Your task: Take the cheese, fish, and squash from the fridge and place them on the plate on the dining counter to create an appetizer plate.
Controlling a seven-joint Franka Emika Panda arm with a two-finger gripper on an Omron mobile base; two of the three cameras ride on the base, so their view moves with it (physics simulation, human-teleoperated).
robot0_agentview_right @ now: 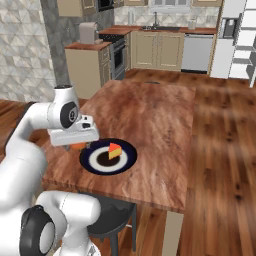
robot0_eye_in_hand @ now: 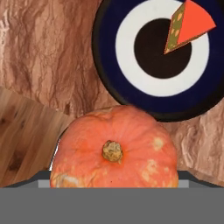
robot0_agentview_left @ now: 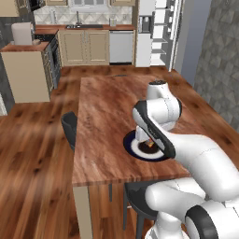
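Hand view: the squash (robot0_eye_in_hand: 114, 151) is being gripped at bottom centre between widely spread jaws of the gripper (robot0_agentview_right: 75, 141), just below the plate (robot0_eye_in_hand: 105, 65). 1 cheese (robot0_eye_in_hand: 188, 24) wedge is lying upper right. Likely it is being carried plateward.

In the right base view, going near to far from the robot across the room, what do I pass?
Dark stool → navy-rimmed plate carrying the cheese wedge → far end of the dining counter → beige kitchen cabinets along the back wall.
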